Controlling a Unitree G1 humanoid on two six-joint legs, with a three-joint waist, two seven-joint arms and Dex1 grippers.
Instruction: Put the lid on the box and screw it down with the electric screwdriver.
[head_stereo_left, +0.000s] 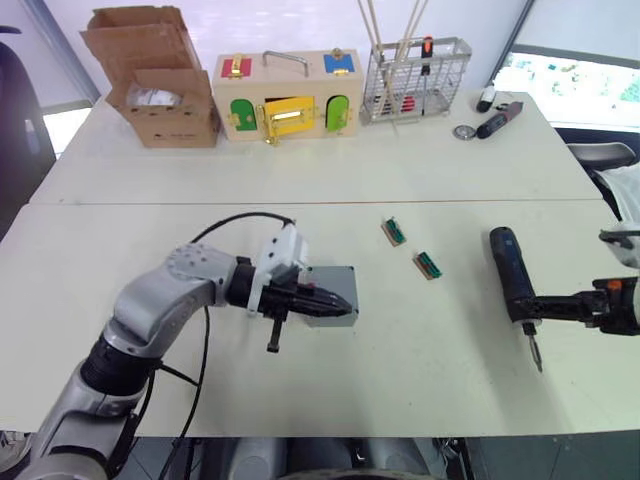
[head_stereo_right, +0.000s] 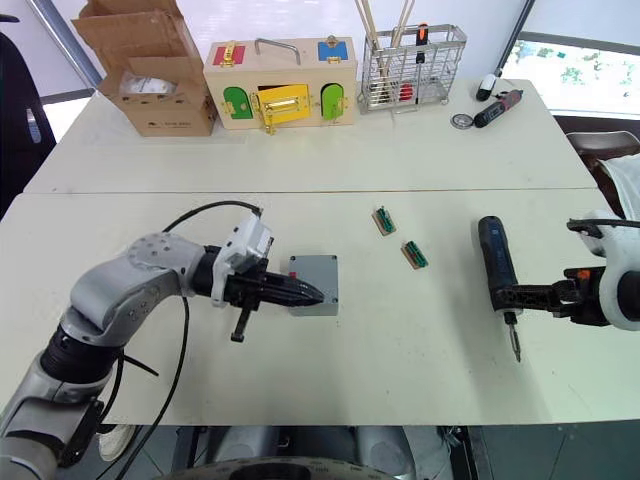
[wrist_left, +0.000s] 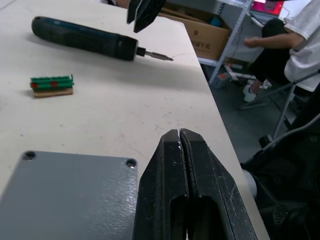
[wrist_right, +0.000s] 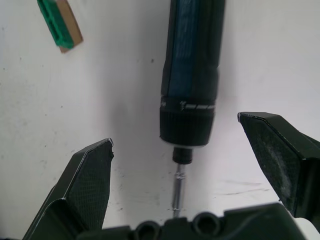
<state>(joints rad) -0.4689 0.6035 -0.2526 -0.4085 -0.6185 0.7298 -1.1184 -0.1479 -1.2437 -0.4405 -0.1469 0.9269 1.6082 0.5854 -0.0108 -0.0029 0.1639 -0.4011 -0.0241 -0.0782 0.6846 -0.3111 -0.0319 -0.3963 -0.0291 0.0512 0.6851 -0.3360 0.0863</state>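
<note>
The grey box sits mid-table with the flat grey lid lying on top, corner screw holes showing. A small red mark is on its left side. My left gripper is shut with nothing in it, its tips over the lid's near edge; in the left wrist view the fingers are pressed together beside the lid. The dark blue electric screwdriver lies flat on the table at the right, bit toward the front edge. My right gripper is open, with one finger on each side of the screwdriver's bit end and touching neither side.
Two small green connector pieces lie between box and screwdriver. Along the back stand a cardboard box, a wooden box with coloured doors, a wire basket and a black-and-red tool. A person sits beyond the table's edge.
</note>
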